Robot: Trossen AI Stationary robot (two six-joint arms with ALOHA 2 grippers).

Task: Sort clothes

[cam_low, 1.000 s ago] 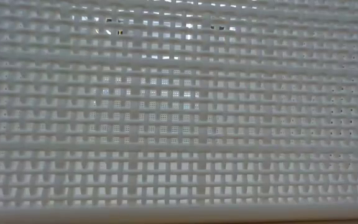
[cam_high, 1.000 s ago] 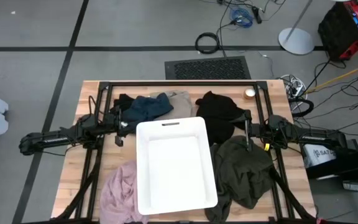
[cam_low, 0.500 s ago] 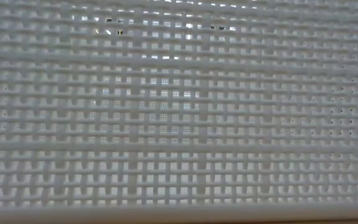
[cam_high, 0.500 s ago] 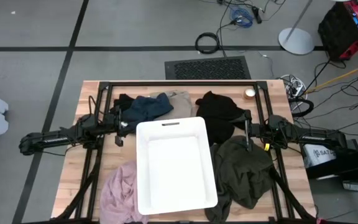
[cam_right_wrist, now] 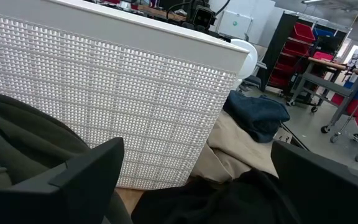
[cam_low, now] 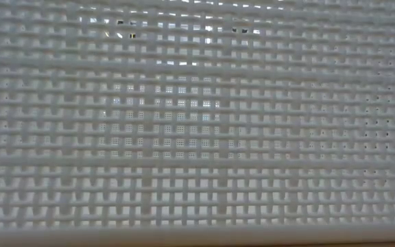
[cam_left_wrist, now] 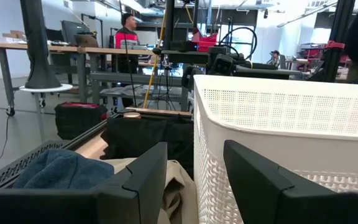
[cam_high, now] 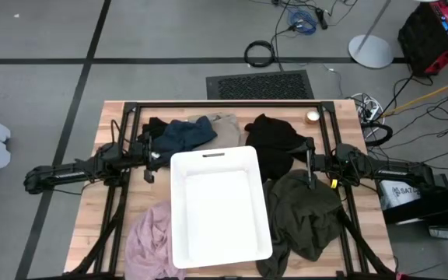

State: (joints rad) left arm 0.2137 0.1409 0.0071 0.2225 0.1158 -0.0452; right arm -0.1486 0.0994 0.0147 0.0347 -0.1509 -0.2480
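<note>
Wooden desk [cam_high: 115, 124] on grey floor, white bin [cam_high: 218, 206] at its middle, nothing in it that I see. Clothes ring it: navy garment [cam_high: 183, 134], tan garment [cam_high: 225, 124] and black garment [cam_high: 274, 144] toward the far edge, pink garment [cam_high: 150, 237] at the near left corner, olive garment [cam_high: 306, 214] near right. Left claw [cam_high: 149, 162] sits just beside the navy one, fingers partly spread, gripping nothing. Right claw [cam_high: 310, 165] spread wide between black and olive, also bare. I'd drop the left onto a navy fold, pinch deep, lift clear of the tan before swinging to the bin.
</note>
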